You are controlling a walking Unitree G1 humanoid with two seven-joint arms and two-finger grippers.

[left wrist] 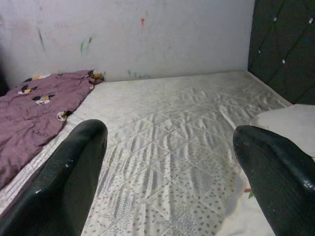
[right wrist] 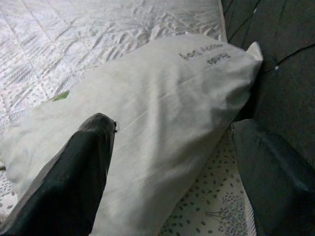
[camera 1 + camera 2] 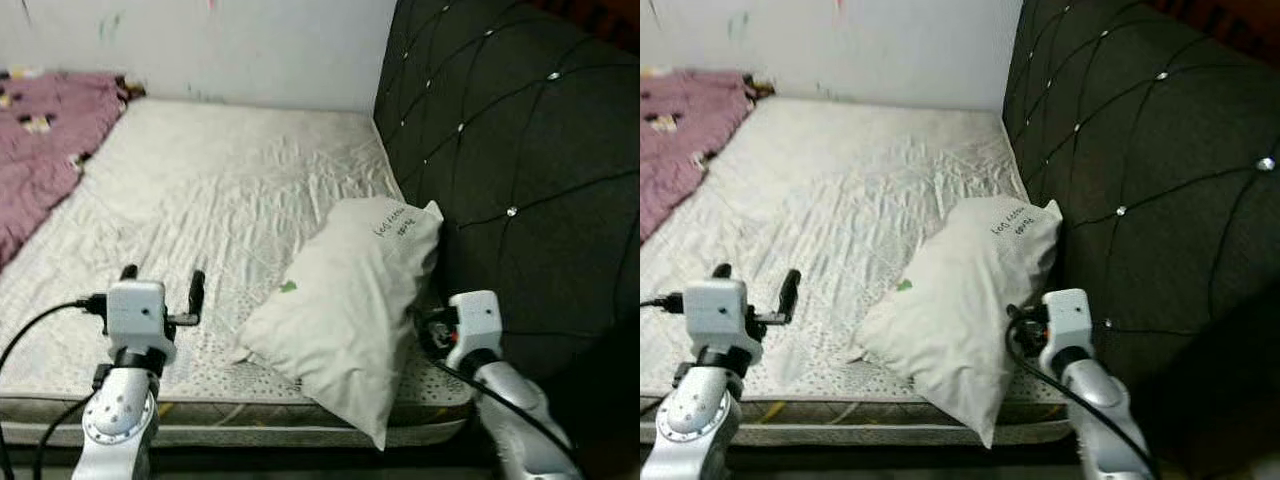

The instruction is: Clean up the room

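The right tool point(image 2: 167, 162) sits low at the near corner of the bed, its two black fingers point(image 2: 74, 177) spread apart with nothing between them; one finger lies over the pillow's near side, the other is by the gap next to the headboard. The left tool point(image 3: 162, 282) is raised over the front edge of the mattress, its two fingers point(image 1: 64, 182) also wide apart and empty, pointing across the bed toward the wall.

There is one pillow point(image 3: 345, 310), white, lying on the mattress point(image 3: 200, 200) with its far end propped against the dark padded headboard point(image 3: 520, 150) and its near corner hanging over the bed's front edge. It has a little dark lettering near the top and a small green mark on its side.

One purple blanket point(image 3: 45, 150) is bunched at the far left of the bed, up by the white wall point(image 3: 250, 40), well apart from the pillow. The sheet between them is wrinkled.
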